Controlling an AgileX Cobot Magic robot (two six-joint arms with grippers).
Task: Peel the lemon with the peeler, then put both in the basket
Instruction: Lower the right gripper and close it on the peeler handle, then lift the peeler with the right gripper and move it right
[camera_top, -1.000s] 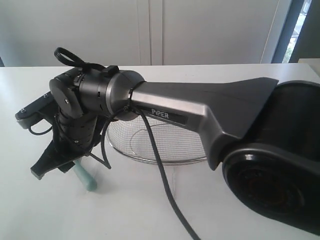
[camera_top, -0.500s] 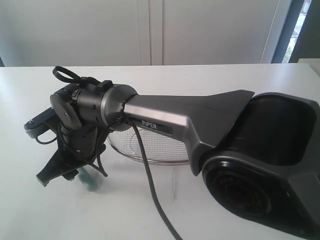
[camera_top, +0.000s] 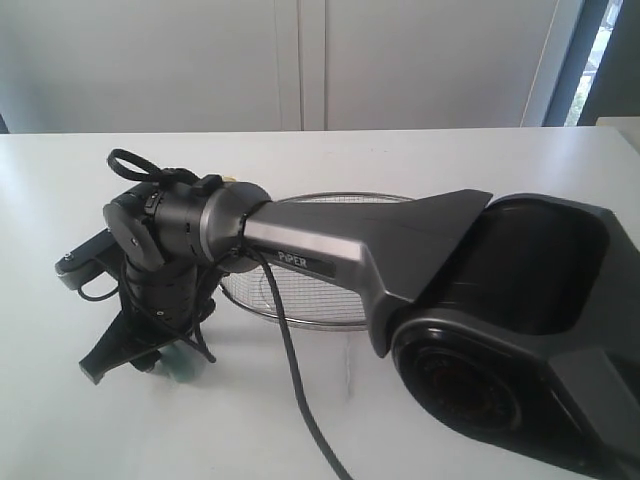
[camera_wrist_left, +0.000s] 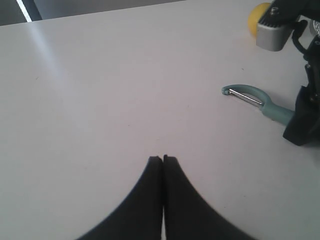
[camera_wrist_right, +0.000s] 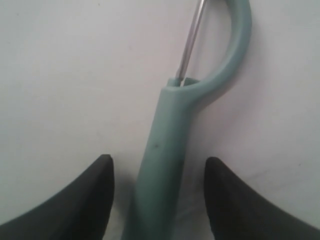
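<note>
Your right end effector (camera_wrist_right: 159, 167) stands released, its two dark fingers (camera_wrist_right: 95, 200) set either side of the peeler (camera_wrist_right: 172, 115), with a gap showing between each finger and the teal handle, so nothing is grasped. The peeler lies flat on the white table (camera_top: 420, 150), its looped head and metal blade pointing away from the right wrist. In the exterior view the right arm reaches across to the left side, and the peeler sits under its end effector at about 8 o'clock from the basket (camera_top: 330, 322), near the rim but apart from it. The lemon (camera_wrist_left: 260, 17) rests on the table. In the exterior view only a sliver of its yellow shows above the right wrist, at roughly 10 o'clock from the basket and outside it. Your left end effector (camera_wrist_left: 163, 160) is clenched, fingertips together with nothing between them, above bare table, well apart from the peeler's head.
</note>
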